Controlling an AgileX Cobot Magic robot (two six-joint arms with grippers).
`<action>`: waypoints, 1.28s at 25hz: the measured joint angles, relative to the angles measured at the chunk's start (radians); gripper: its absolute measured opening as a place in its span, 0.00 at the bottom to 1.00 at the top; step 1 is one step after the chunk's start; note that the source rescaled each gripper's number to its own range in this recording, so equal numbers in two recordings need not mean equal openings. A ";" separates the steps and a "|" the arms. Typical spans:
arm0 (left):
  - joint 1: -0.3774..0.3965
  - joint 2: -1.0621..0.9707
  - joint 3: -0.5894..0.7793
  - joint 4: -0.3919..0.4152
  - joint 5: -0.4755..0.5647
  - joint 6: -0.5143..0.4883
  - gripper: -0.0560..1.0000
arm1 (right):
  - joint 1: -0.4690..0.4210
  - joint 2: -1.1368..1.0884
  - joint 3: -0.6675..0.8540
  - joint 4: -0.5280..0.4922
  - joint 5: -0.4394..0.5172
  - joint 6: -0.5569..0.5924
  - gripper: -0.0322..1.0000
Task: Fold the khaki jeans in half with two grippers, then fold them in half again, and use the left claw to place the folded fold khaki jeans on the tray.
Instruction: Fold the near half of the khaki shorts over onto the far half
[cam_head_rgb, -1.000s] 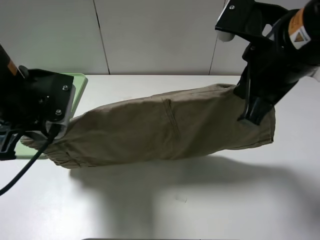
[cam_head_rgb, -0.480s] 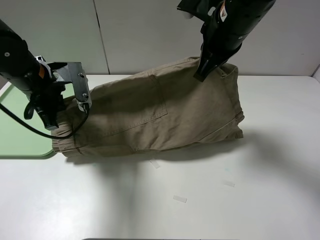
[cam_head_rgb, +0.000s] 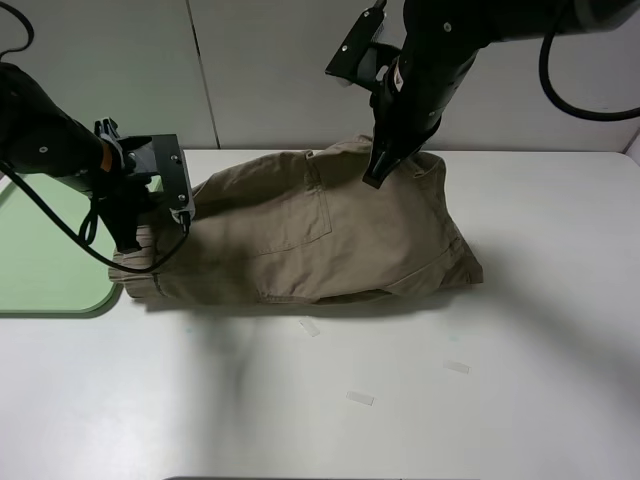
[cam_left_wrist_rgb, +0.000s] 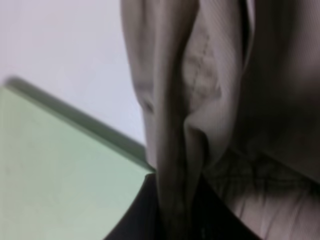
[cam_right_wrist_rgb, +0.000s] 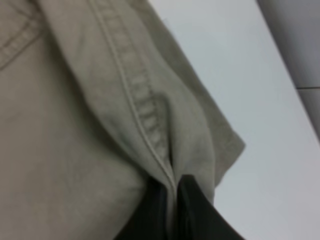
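Observation:
The khaki jeans (cam_head_rgb: 320, 235) lie folded over on the white table, a patch pocket facing up. My left gripper (cam_head_rgb: 133, 243) is shut on their left end next to the tray; the left wrist view shows bunched khaki cloth (cam_left_wrist_rgb: 175, 150) pinched between its dark fingers. My right gripper (cam_head_rgb: 377, 172) is shut on the far upper edge of the jeans and holds it well above the table; the right wrist view shows a stitched seam (cam_right_wrist_rgb: 145, 120) clamped between its fingers. The pale-green tray (cam_head_rgb: 40, 260) sits at the left edge, with the jeans' left end touching its corner.
The white table (cam_head_rgb: 400, 400) has a few small bits of clear tape (cam_head_rgb: 359, 398) in front of the jeans. A pale wall (cam_head_rgb: 280, 70) rises behind the table. The left arm's black cable (cam_head_rgb: 50, 225) hangs over the tray.
The right gripper has carried its end of the jeans leftward and down, from far right to above the middle. The jeans have dropped and now lie folded. The left gripper shifted a good way too.

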 joint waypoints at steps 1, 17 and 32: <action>0.006 0.005 0.000 0.007 -0.027 0.000 0.06 | 0.000 0.006 0.000 0.000 0.000 0.000 0.03; 0.082 0.006 0.000 0.017 -0.194 0.000 0.05 | -0.033 0.009 0.000 -0.088 -0.038 -0.001 0.03; 0.081 0.006 0.000 0.017 -0.226 0.000 0.11 | -0.148 0.010 0.000 -0.025 -0.105 -0.001 0.07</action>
